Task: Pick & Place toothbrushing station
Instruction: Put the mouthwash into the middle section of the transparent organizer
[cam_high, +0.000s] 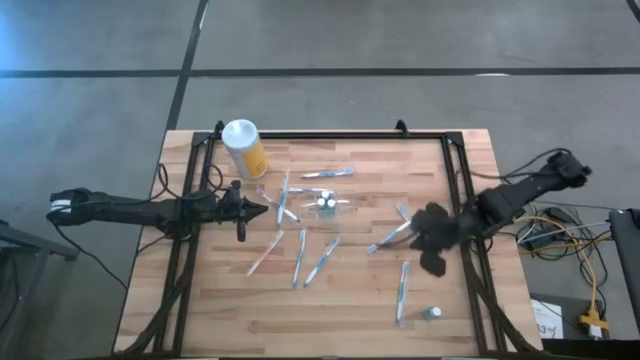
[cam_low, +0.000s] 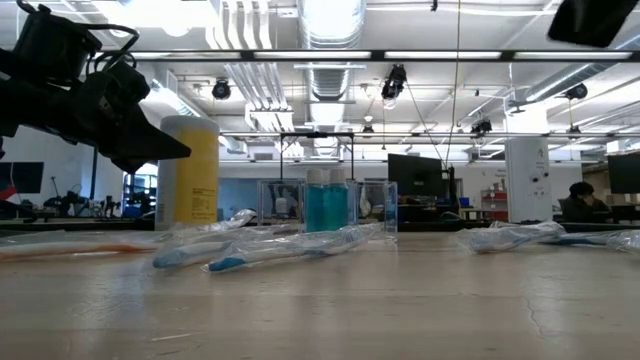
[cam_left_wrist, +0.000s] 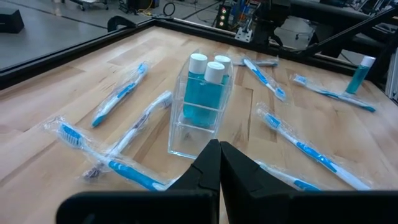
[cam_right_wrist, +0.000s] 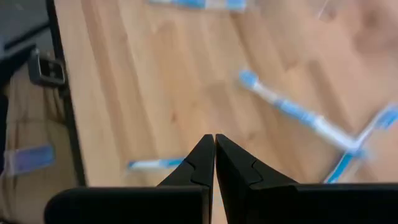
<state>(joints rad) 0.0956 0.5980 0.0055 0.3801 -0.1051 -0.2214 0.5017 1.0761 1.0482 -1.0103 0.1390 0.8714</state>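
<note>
The toothbrushing station (cam_high: 325, 206) is a small clear plastic box that stands on its base in the middle of the wooden table. It holds three blue bottles with white caps (cam_left_wrist: 205, 81) and also shows in the low view (cam_low: 328, 205). My left gripper (cam_high: 262, 210) is shut and empty, above the table just left of the station, with its fingertips (cam_left_wrist: 219, 149) pointing at it. My right gripper (cam_high: 425, 236) is shut and empty, above the table's right part, with its fingertips (cam_right_wrist: 214, 144) pointing down at the wood.
Several toothbrushes in clear wrappers (cam_high: 322, 260) lie flat around the station. A yellow canister with a white lid (cam_high: 243, 148) stands at the far left. A small blue bottle (cam_high: 432, 314) stands near the front right. A black frame (cam_high: 330, 136) runs along the table's edges.
</note>
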